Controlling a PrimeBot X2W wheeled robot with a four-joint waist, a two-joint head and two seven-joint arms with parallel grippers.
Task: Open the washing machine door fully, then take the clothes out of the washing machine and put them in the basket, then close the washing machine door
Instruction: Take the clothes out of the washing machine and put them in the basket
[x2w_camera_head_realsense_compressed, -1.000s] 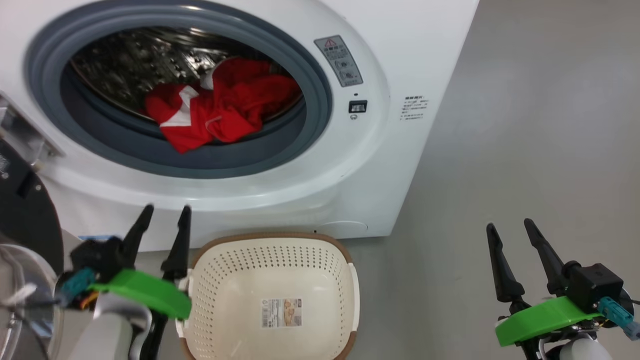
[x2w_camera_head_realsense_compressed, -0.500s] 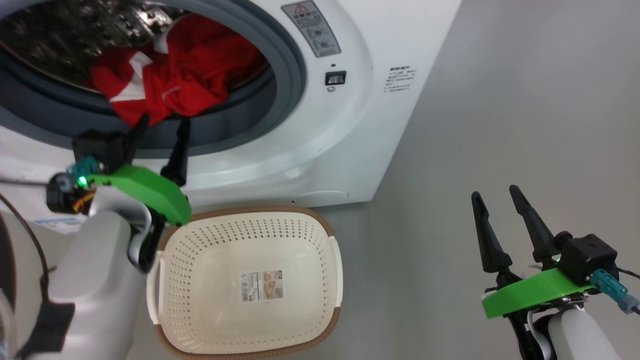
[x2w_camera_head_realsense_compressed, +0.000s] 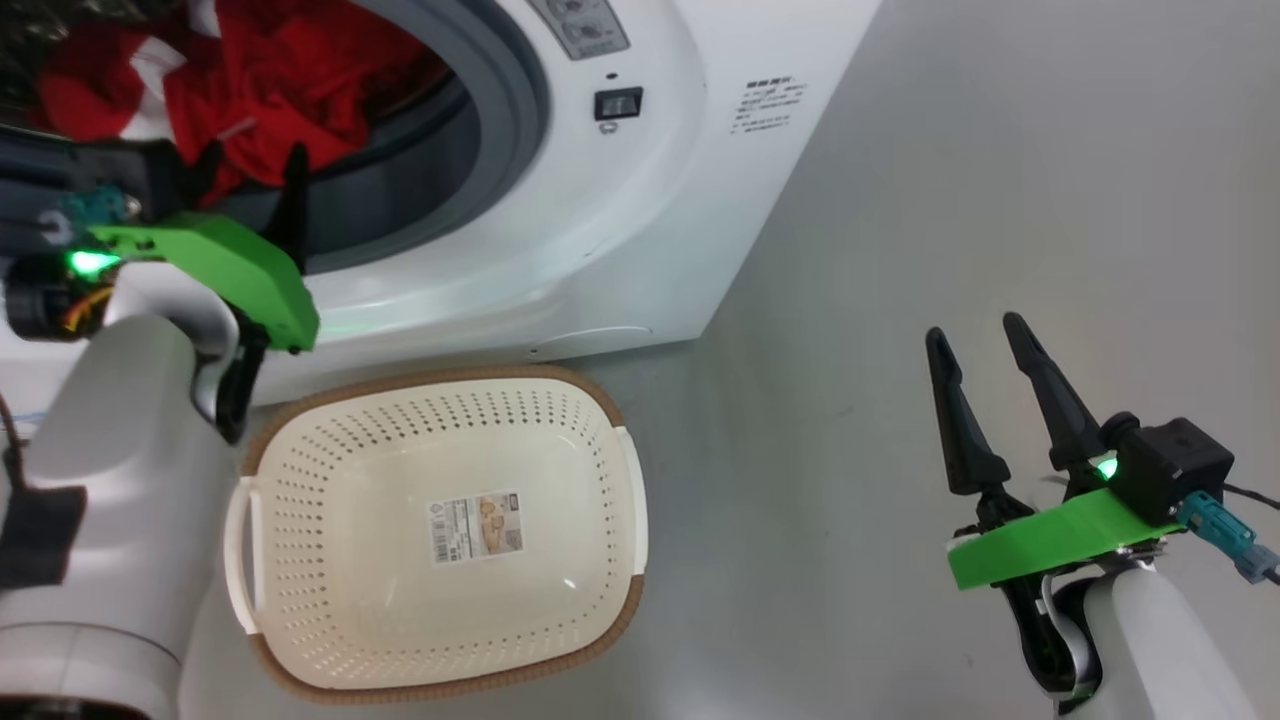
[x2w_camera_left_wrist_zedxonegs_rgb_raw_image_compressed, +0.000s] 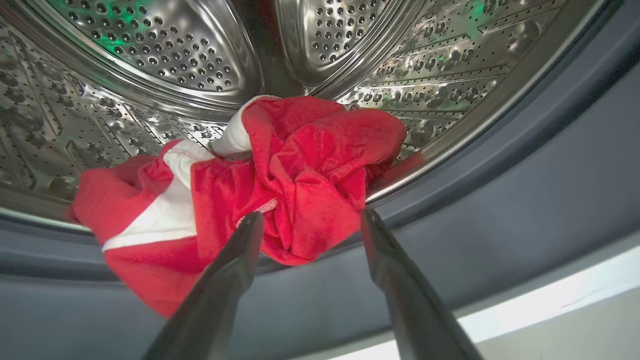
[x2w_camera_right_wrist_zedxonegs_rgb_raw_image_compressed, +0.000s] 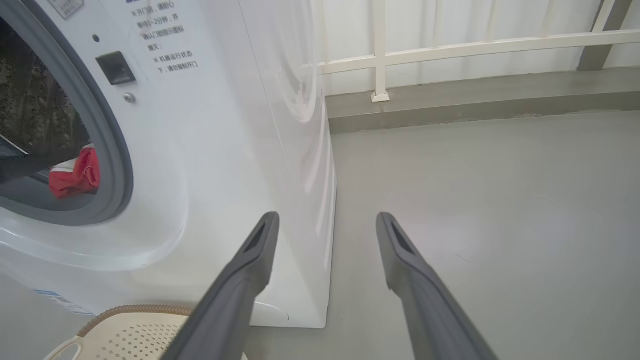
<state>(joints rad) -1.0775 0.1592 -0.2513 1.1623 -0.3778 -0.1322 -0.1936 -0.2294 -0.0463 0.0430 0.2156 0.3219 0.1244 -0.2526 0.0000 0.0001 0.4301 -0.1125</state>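
Overhead, the left gripper (x2w_camera_head_realsense_compressed: 255, 155) stands open at the washer's (x2w_camera_head_realsense_compressed: 620, 250) mouth, its tips just before the red clothes (x2w_camera_head_realsense_compressed: 270, 80). The basket (x2w_camera_head_realsense_compressed: 430, 375) sits on the floor (x2w_camera_head_realsense_compressed: 900, 200) below. The right gripper (x2w_camera_head_realsense_compressed: 972, 330) hangs open, well apart.

Left wrist: spread fingers (x2w_camera_left_wrist_zedxonegs_rgb_raw_image_compressed: 225, 280) frame a fold of clothes (x2w_camera_left_wrist_zedxonegs_rgb_raw_image_compressed: 310, 150) on the drum's (x2w_camera_left_wrist_zedxonegs_rgb_raw_image_compressed: 150, 50) lip, gripping nothing.

Right wrist: open fingers (x2w_camera_right_wrist_zedxonegs_rgb_raw_image_compressed: 235, 285) over the floor, beside the washer.

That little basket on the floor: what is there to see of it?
The basket is cream-white plastic, rectangular with rounded corners, its walls dotted with holes and its rim trimmed in brown weave-look. White handles sit on two opposite sides. A sticker lies on its bottom. It stands upright and empty on the grey floor, before the washing machine.
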